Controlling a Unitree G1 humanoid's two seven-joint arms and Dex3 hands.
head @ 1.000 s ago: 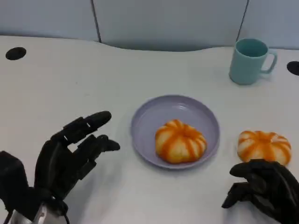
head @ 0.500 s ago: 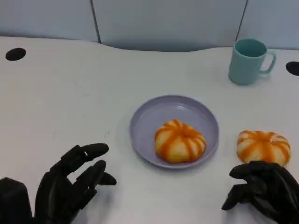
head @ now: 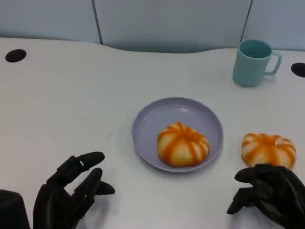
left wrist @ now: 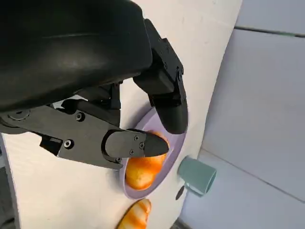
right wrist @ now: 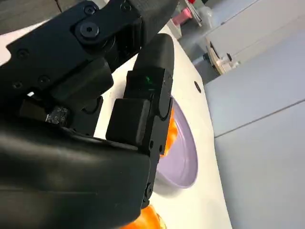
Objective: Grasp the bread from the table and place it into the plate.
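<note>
A round orange-striped bread [head: 183,144] lies on the lilac plate [head: 167,114] in the middle of the table. A second bread [head: 268,150] of the same kind sits on the table to the plate's right. My right hand [head: 269,193] is just in front of that bread, fingers loosely bent, holding nothing and not touching it. Low at the near left, well away from the plate, my left hand [head: 71,195] has its fingers spread and empty. The left wrist view shows the plate [left wrist: 155,187], the bread on it [left wrist: 143,171] and the other bread [left wrist: 136,214] beyond the fingers.
A teal mug [head: 252,62] stands at the back right. Two black round holes [head: 15,55] [head: 299,69] mark the table's far corners. Grey wall panels close the back. White tabletop stretches left of the plate.
My left hand has drawn back toward the near left edge and sunk lower in the picture. The right hand, both breads and the plate have stayed put.
</note>
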